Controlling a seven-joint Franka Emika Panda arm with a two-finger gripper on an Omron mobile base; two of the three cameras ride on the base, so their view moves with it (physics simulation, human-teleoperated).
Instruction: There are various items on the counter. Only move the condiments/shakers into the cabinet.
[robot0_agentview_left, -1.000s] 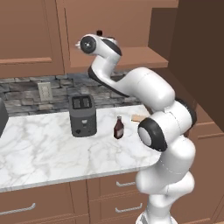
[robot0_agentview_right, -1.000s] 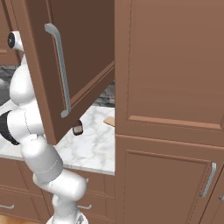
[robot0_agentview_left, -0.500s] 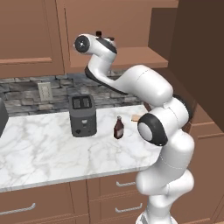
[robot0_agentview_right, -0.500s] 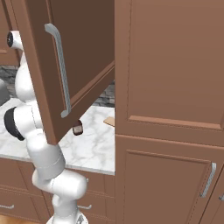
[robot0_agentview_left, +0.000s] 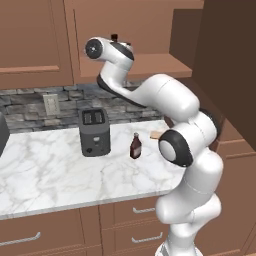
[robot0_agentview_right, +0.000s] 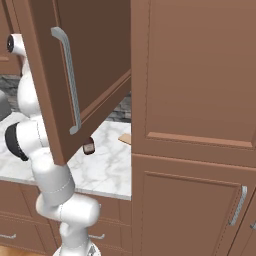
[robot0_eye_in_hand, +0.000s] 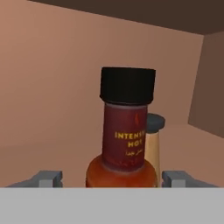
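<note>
Swinging further left across the upper part of the left base view, the arm's wrist now sits higher and closer to the cabinet (robot0_agentview_left: 150, 65) opening than a second ago, and the fingers have parted. In the hand view the gripper (robot0_eye_in_hand: 114, 178) stands spread, one tip at each lower side, clear of the red-labelled bottle (robot0_eye_in_hand: 126, 131) that stands upright between them in the centre of the frame. Just behind it, right of centre, is the tan shaker (robot0_eye_in_hand: 153, 144) with its dark cap. Both appear to rest on the cabinet's wooden shelf, so two of the three condiments seem delivered.

Down on the counter (robot0_agentview_left: 60, 170), the reddish-brown bottle (robot0_agentview_left: 135, 146) stands mid-frame, right of the toaster (robot0_agentview_left: 94, 132), with the tan slab (robot0_agentview_left: 157, 134) beyond it. That bottle is likely what remains to fetch.
</note>
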